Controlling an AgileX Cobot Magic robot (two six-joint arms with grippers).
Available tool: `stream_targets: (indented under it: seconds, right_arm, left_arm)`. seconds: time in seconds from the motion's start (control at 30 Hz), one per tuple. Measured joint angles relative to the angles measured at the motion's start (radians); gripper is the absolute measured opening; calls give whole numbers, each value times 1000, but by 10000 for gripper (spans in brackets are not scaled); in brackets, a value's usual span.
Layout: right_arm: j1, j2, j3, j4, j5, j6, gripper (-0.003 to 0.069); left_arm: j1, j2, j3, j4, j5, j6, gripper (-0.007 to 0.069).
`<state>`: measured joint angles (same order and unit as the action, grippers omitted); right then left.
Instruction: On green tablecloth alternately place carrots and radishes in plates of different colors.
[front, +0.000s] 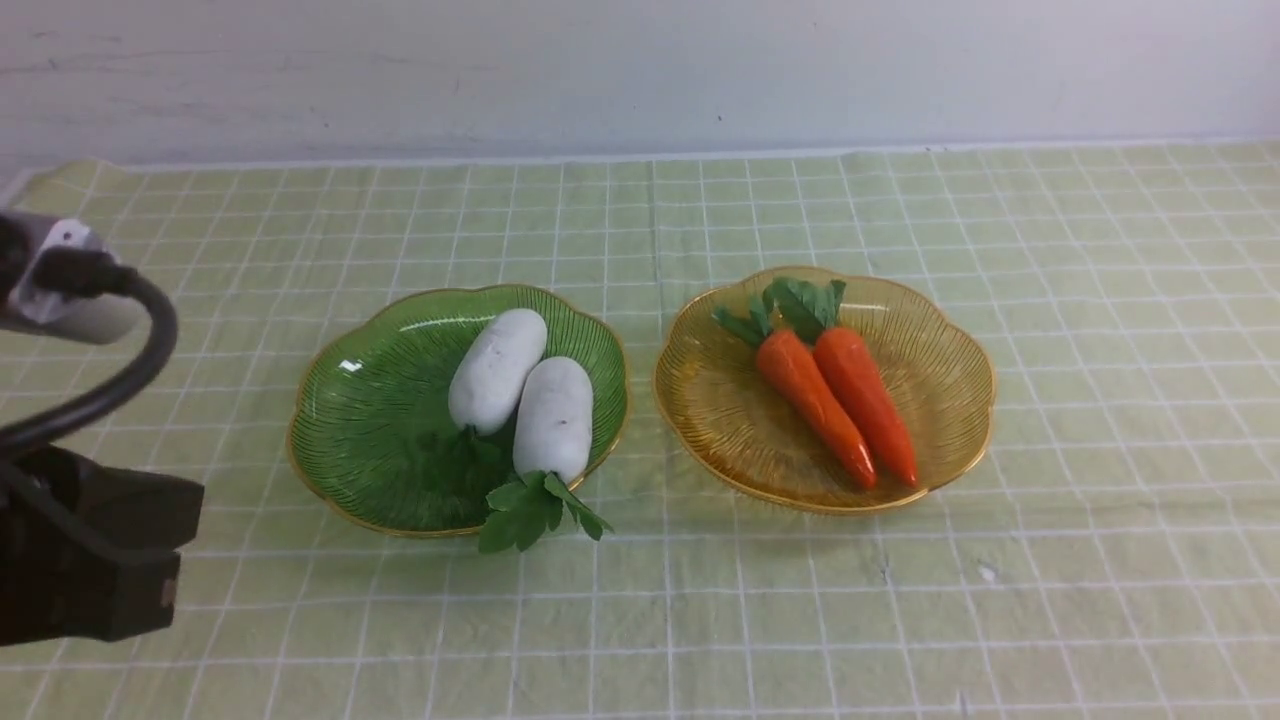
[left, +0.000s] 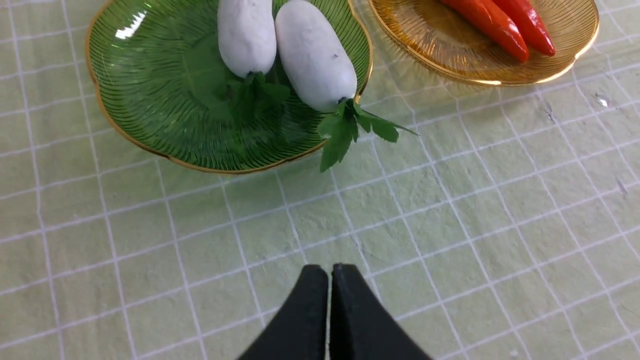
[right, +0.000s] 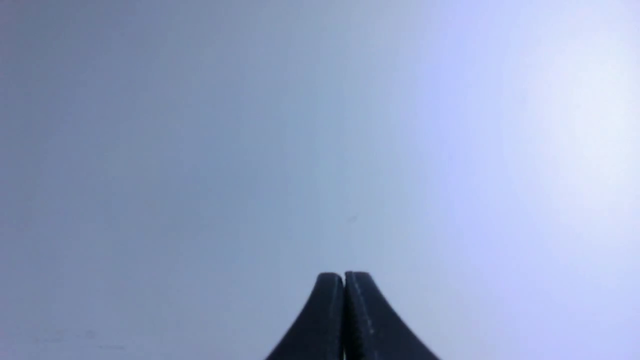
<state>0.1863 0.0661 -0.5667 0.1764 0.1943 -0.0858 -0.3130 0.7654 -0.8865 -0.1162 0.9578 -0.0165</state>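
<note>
Two white radishes (front: 497, 370) (matte, leaf-tufted) lie side by side in the green plate (front: 370, 420).

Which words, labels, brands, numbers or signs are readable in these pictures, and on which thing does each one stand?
No text can be read anywhere.
The green plate, the yellow plate, the radishes, the carrots and the cloth carry no print.
The left end effector and the right end effector are plain black.
</note>
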Motion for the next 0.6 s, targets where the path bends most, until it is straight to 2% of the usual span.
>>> stream_targets:
  seconds: [0.2,0.6]
  right_arm:
    - [0,-83,171,4,-28,-2,-13]
    - [0,-83,188,-1,-36,-1,-14]
  left_arm:
    - [0,-30,32,-2,-18,-2,-8]
    - [0,-369,180,29,-76,-2,-8]
